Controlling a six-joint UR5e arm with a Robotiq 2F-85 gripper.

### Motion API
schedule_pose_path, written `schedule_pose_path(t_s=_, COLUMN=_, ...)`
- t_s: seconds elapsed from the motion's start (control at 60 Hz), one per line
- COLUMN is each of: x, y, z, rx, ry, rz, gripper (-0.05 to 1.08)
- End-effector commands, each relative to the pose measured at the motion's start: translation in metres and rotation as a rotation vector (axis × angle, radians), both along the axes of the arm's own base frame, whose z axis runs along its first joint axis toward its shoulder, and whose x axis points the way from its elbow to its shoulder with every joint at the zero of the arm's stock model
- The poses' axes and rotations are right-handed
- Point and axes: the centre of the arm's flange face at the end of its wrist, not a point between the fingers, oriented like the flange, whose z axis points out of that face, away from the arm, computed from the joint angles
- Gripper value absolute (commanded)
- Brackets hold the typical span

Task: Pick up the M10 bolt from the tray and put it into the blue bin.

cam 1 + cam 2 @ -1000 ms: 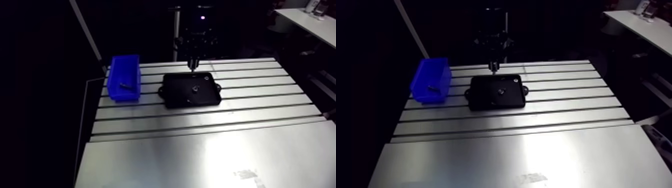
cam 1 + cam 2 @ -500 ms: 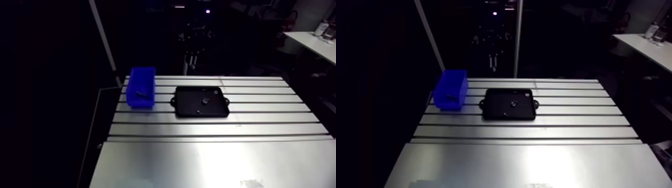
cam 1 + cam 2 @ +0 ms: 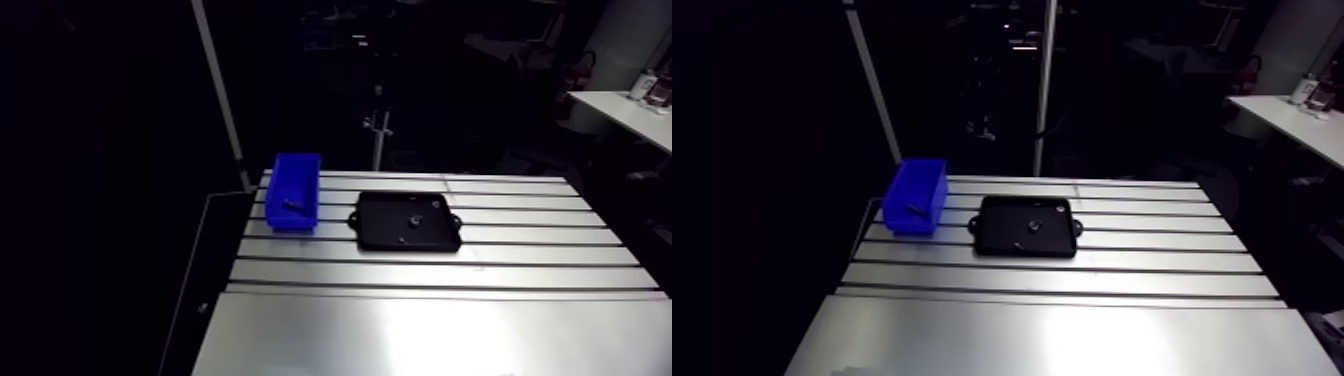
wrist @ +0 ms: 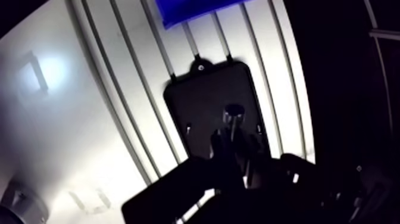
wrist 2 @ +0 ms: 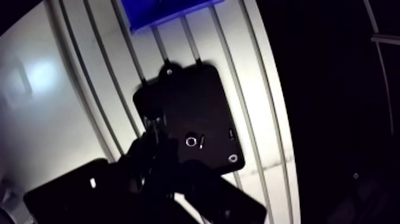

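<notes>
The black tray (image 3: 408,220) lies on the slotted table, with the blue bin (image 3: 296,178) just to its left. My gripper (image 4: 231,142) hangs high above the tray's far side and shows small and dim in the arm view (image 3: 376,122). In the wrist view its fingers are shut on a dark bolt (image 4: 233,113), whose round head sticks out beyond the fingertips over the tray. The blue bin (image 4: 190,9) lies ahead of the gripper, past the tray's tab.
A few small parts stay in the tray: a ring-shaped nut (image 5: 190,141), a small screw (image 5: 201,142) and another nut (image 5: 233,158). A dark piece (image 3: 292,202) lies inside the blue bin. An upright post (image 3: 1044,90) stands behind the table.
The gripper has risen from the tray's far edge to well above the table. The arm camera moved with it, so the whole picture has shifted and the table looks smaller.
</notes>
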Motion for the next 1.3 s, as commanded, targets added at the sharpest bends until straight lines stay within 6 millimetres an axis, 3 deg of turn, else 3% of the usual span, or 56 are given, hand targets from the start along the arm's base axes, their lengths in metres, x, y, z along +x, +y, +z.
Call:
schedule_pose_path(t_s=0.017, x=-0.002, y=-0.001, z=-0.003, rx=0.012, ry=0.002, rz=0.116, gripper=1.04)
schedule_pose_path(t_s=0.333, x=-0.019, y=-0.010, z=-0.018, rx=0.010, ry=-0.012, rz=0.140, gripper=1.04)
schedule_pose_path(t_s=0.467, x=-0.035, y=-0.044, z=-0.033, rx=0.012, ry=-0.024, rz=0.181, gripper=1.04)
schedule_pose_path(t_s=0.65, x=-0.055, y=-0.064, z=-0.044, rx=0.013, ry=-0.025, rz=0.180, gripper=1.04)
schedule_pose_path(t_s=0.717, x=-0.061, y=-0.080, z=-0.048, rx=0.015, ry=-0.025, rz=0.182, gripper=1.04)
schedule_pose_path(t_s=1.0, x=-0.053, y=-0.114, z=-0.062, rx=0.024, ry=-0.040, rz=0.195, gripper=1.04)
schedule_pose_path(t_s=1.1, x=-0.056, y=-0.118, z=-0.076, rx=0.026, ry=-0.060, rz=0.197, gripper=1.04)
schedule_pose_path(t_s=1.3, x=-0.053, y=-0.131, z=-0.081, rx=0.031, ry=-0.064, rz=0.196, gripper=1.04)
